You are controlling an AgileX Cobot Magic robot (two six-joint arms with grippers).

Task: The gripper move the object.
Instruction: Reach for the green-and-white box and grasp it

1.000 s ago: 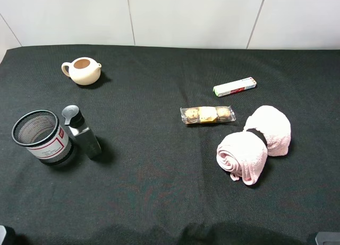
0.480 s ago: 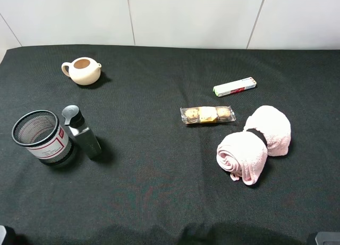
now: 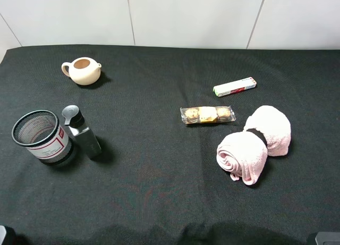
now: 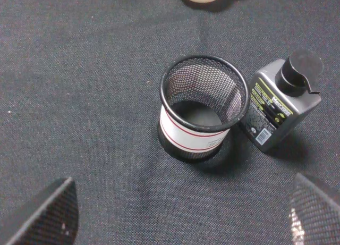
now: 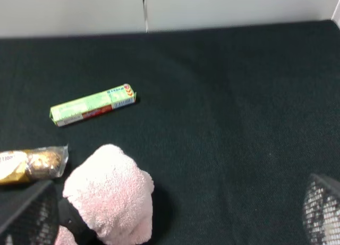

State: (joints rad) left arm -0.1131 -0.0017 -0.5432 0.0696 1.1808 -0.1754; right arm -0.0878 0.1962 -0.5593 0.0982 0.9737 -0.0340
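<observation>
The little box (image 3: pixel 234 86), white and green with red marks, lies flat on the black table (image 3: pixel 159 192), far back on the right. A snack packet (image 3: pixel 207 115) and a pink towel (image 3: pixel 254 144) lie near it. The right claw (image 5: pixel 174 216) and the left claw (image 4: pixel 178 216) are both spread wide and empty.

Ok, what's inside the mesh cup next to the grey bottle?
Nothing that shows: the left wrist view looks down into the mesh cup and shows its bare dark floor. Only the floor's near edge is hidden behind the banded wall.

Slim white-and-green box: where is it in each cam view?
Exterior high: slim box, right of centre, behind the chocolate packet.
Left wrist: not in view.
Right wrist: slim box, just beyond the pink towel.
Shared landmark: pink towel.
</observation>
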